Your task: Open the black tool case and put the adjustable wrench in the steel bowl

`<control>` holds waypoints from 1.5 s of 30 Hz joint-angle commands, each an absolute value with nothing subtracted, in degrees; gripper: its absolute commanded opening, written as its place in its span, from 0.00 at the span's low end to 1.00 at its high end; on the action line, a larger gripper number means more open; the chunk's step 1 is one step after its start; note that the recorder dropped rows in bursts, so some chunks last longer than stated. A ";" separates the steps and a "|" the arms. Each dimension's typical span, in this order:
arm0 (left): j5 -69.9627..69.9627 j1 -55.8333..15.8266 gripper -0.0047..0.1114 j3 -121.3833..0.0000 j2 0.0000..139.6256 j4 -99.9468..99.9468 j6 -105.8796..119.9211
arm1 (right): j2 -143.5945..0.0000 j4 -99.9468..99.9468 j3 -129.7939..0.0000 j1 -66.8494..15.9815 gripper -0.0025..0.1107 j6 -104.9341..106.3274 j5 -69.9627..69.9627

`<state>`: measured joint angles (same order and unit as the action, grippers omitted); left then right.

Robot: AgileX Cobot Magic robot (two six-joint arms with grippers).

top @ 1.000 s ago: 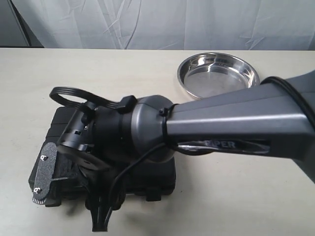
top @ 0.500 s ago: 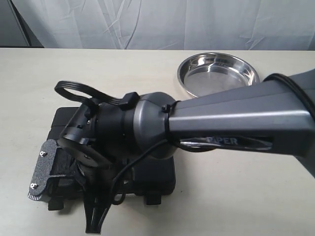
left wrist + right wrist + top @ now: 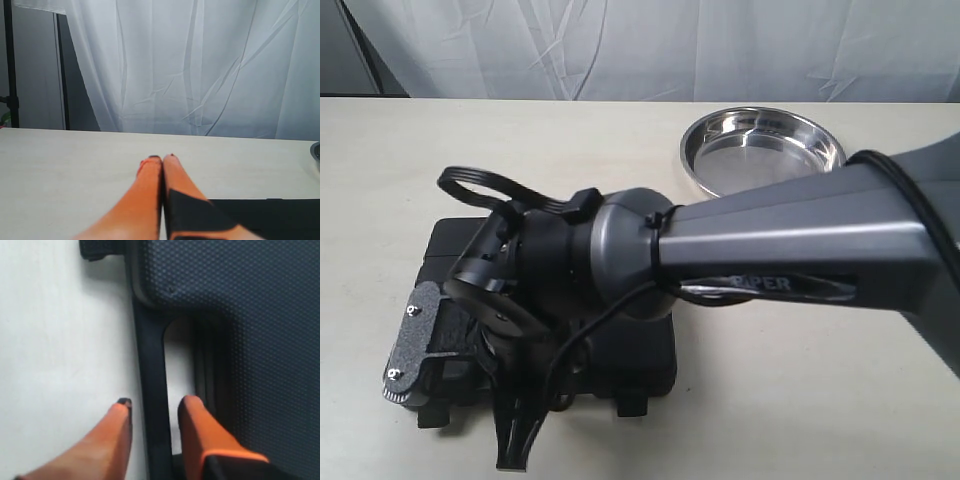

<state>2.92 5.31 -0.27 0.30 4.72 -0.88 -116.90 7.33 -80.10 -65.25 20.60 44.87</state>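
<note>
Zero steps finished: black tool case [image 3: 645, 360] lies shut on the counter [image 3: 800, 380], steel bowl [image 3: 760, 160] empty, wrench unseen, presumably inside. Right hand [image 3: 156, 402], narrowly parted, straddles the case's handle bar [image 3: 150, 365] without pinching; left hand [image 3: 162, 159] pressed closed, near the case.

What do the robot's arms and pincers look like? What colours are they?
The right arm is a thick, dark grey tube ending in a round joint. A black cable loops beside it, and there are pale letters on its side, only partly readable. The left pincer and the right pincer both have smooth orange fingers with black patches and rounded tips.
</note>
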 commanded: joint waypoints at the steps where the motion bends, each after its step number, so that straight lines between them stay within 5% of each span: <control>1: 2.94 5.05 0.04 0.00 0.00 4.79 -0.92 | -118.84 7.64 -80.31 -65.01 0.28 20.94 44.43; 7: 2.94 5.05 0.04 0.00 0.00 4.79 -0.92 | -119.47 8.20 -80.31 -65.01 0.33 21.25 44.69; 12: 2.94 5.05 0.04 0.00 0.00 4.79 -0.92 | -119.22 8.69 -80.31 -65.01 0.02 21.12 44.81; 45: 2.94 5.05 0.04 0.00 0.00 4.79 -0.92 | -117.60 5.47 -80.32 -65.01 0.02 20.91 44.80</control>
